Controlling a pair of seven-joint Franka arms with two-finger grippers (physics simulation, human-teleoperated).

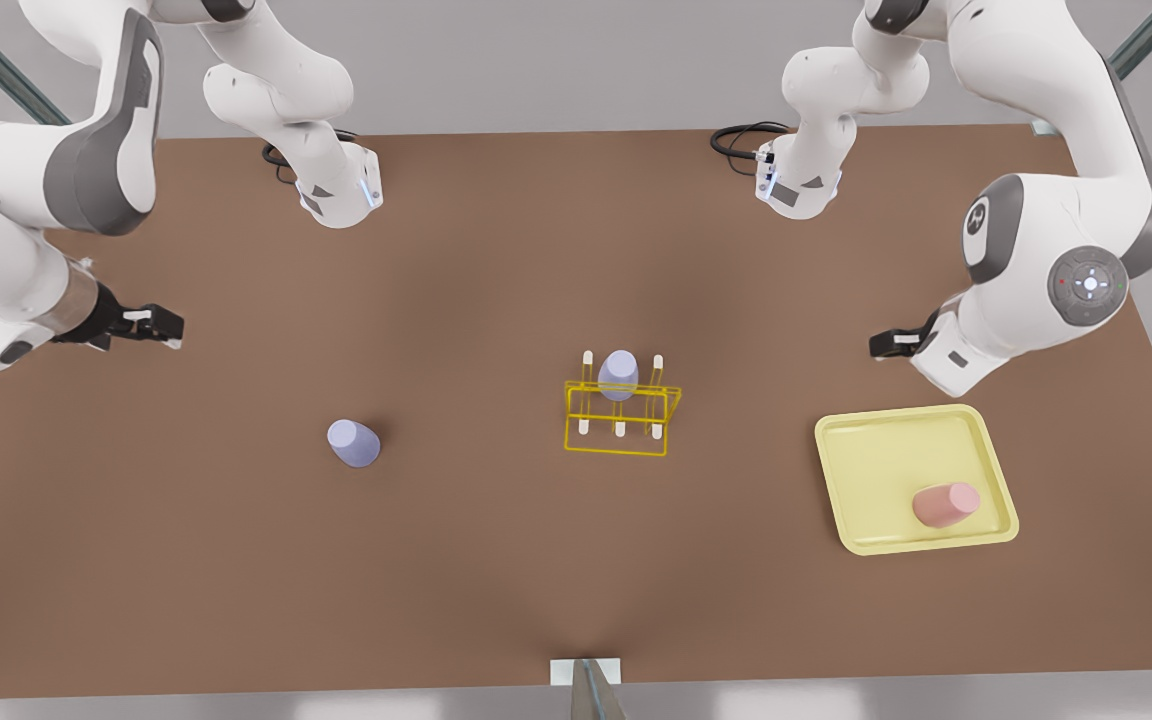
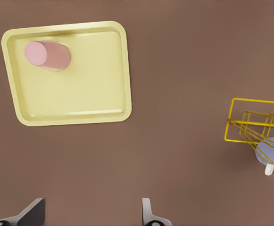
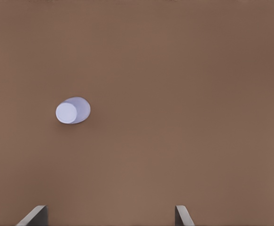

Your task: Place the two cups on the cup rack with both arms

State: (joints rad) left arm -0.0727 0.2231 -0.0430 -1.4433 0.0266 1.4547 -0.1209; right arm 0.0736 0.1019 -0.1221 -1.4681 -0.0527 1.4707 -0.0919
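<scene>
The yellow wire cup rack (image 1: 622, 420) stands mid-table with a lavender cup (image 1: 619, 375) upside down on one of its back pegs; the rack (image 2: 252, 126) and this cup (image 2: 273, 154) also show in the left wrist view. A second lavender cup (image 1: 354, 443) (image 3: 73, 110) sits on the bare table toward the front view's left. A pink cup (image 1: 946, 504) (image 2: 47, 55) stands upside down in the pale yellow tray (image 1: 871, 460). My left gripper (image 1: 891, 343) (image 2: 90, 212) hovers open behind the tray. My right gripper (image 1: 151, 325) (image 3: 109, 214) hangs open at the front view's left, well away from the table cup.
The tray (image 2: 71, 99) lies at the front view's right, near the table's side edge. Both arm bases (image 1: 336, 190) (image 1: 796, 185) stand at the back. A small mount (image 1: 586, 680) sits at the front edge.
</scene>
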